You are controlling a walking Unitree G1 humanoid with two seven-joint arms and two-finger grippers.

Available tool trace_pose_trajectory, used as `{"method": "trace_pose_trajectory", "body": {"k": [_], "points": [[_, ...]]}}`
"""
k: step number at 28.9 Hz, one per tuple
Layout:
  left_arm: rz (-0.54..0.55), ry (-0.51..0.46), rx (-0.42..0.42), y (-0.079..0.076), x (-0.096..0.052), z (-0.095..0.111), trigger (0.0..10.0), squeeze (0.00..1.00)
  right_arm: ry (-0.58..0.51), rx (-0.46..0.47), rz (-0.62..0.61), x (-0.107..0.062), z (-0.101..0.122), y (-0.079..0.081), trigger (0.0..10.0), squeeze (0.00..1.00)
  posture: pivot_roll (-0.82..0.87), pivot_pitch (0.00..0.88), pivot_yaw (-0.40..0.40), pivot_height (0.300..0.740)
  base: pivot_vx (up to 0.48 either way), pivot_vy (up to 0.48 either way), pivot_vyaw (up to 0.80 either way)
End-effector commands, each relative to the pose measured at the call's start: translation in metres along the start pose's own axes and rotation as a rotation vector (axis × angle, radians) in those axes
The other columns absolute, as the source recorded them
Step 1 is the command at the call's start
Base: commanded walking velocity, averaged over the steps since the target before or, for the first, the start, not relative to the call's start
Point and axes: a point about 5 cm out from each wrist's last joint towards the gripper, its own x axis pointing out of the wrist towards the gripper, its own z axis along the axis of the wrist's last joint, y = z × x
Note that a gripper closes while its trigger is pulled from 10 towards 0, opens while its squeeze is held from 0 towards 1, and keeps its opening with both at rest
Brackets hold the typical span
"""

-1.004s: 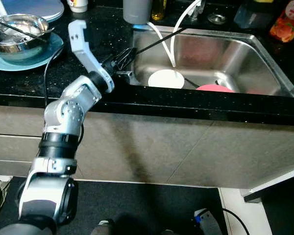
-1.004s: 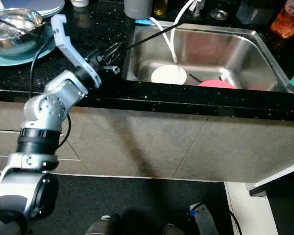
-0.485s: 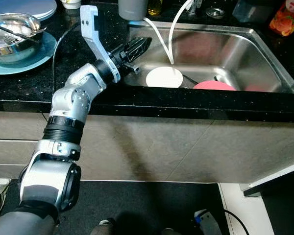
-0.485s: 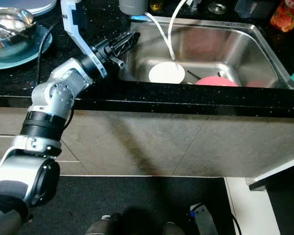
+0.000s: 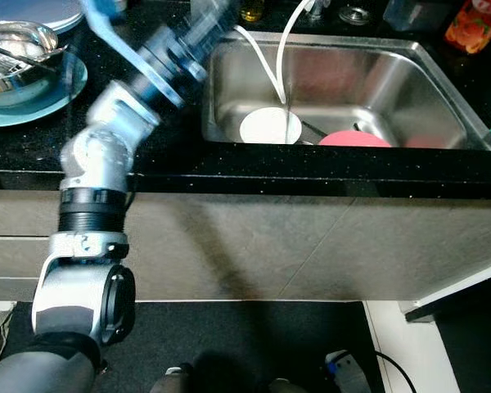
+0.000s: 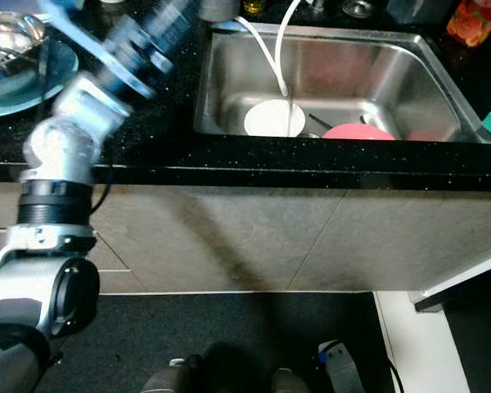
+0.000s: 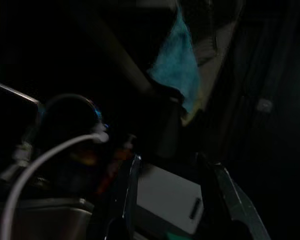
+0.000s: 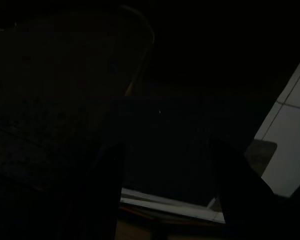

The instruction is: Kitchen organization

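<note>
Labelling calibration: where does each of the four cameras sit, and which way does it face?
Left eye: on the head, looking down at the sink and counter; left arm blurred.
Right eye: same head, same scene, slightly offset; white plate and pink dish in the sink.
Left wrist: looks along the left gripper fingers, open, toward a teal cloth.
Right wrist: very dark; right gripper fingers apart.
Shared: both eyes show the white hose.
</note>
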Motion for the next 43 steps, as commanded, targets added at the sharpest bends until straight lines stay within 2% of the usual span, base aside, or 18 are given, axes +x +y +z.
{"method": "trace_pose_trajectory", "body": {"k": [1,3,4,5,6,7,8,11,14,19,22,27,32,35,38,43], "points": [[0.029,0.003,0.025,-0.001,-0.003,-0.001,10.0,0.00,0.009,0.023,0.040,0.001,-0.008,0.008,10.0,0.00,0.01,0.214,-0.034,0.740,0.000,0.000,0.79],[0.166,0.007,0.130,0.001,-0.011,-0.001,10.0,0.00,0.012,0.004,0.033,0.001,-0.006,0.007,10.0,0.00,0.03,0.210,-0.037,0.740,0.000,0.000,0.79],[0.303,0.036,0.250,0.003,-0.020,-0.004,10.0,0.00,0.015,-0.007,0.034,0.001,-0.005,0.007,10.0,0.00,0.03,0.209,-0.038,0.740,0.000,0.000,0.79],[0.333,0.058,0.309,0.000,-0.023,-0.005,10.0,0.00,0.015,-0.010,0.036,0.002,-0.005,0.007,10.0,0.00,0.04,0.205,-0.041,0.740,0.000,0.000,0.79],[0.333,0.058,0.309,0.000,-0.023,-0.005,10.0,0.00,0.015,-0.010,0.036,0.002,-0.005,0.007,10.0,0.00,0.04,0.205,-0.041,0.740,0.000,0.000,0.79],[0.386,0.082,0.395,-0.005,-0.027,-0.006,10.0,0.00,0.010,-0.007,0.038,0.002,-0.003,0.008,10.0,0.00,0.05,0.201,-0.042,0.740,0.000,0.000,0.79],[0.386,0.082,0.395,-0.005,-0.027,-0.006,10.0,0.00,0.010,-0.007,0.038,0.002,-0.003,0.008,10.0,0.00,0.05,0.201,-0.042,0.740,0.000,0.000,0.79],[0.498,0.078,0.519,-0.012,-0.029,0.003,10.0,0.00,0.003,-0.005,0.037,0.002,-0.001,0.008,10.0,0.00,0.06,0.193,-0.036,0.740,0.000,0.000,0.79],[0.551,0.061,0.556,-0.015,-0.030,0.008,10.0,0.00,-0.001,-0.005,0.036,0.002,0.001,0.008,10.0,0.00,0.07,0.188,-0.032,0.740,0.000,0.000,0.79],[0.637,0.030,0.534,-0.011,-0.039,0.011,10.0,0.00,-0.007,-0.003,0.037,0.003,0.002,0.009,10.0,0.00,0.07,0.179,-0.030,0.740,0.000,0.000,0.79],[0.732,0.011,0.482,0.001,-0.052,0.014,10.0,0.00,-0.008,-0.002,0.034,0.003,0.002,0.009,10.0,0.00,0.07,0.164,-0.033,0.740,0.000,0.000,0.79],[0.769,0.021,0.435,0.008,-0.058,0.010,10.0,0.00,-0.008,0.005,0.018,0.003,0.001,0.008,10.0,0.00,0.07,0.156,-0.034,0.740,0.000,0.000,0.32],[0.819,-0.009,0.214,0.026,-0.070,-0.001,10.0,0.00,-0.013,0.023,0.005,0.003,0.000,0.008,10.0,0.00,0.06,0.154,-0.034,0.740,0.000,0.000,0.00],[0.829,-0.033,0.172,0.031,-0.072,0.000,10.0,0.00,-0.013,0.025,0.004,0.003,0.000,0.007,10.0,0.00,0.06,0.154,-0.034,0.740,0.000,0.000,0.00],[0.818,-0.049,0.171,0.036,-0.071,0.002,10.0,0.00,-0.015,0.030,0.001,0.003,0.000,0.007,10.0,0.00,0.05,0.157,-0.033,0.740,0.000,0.000,0.00],[0.787,-0.034,0.167,0.034,-0.070,-0.004,10.0,0.00,-0.017,0.037,-0.001,0.003,0.000,0.007,10.0,0.00,0.05,0.159,-0.028,0.740,0.166,0.000,0.00]]}}
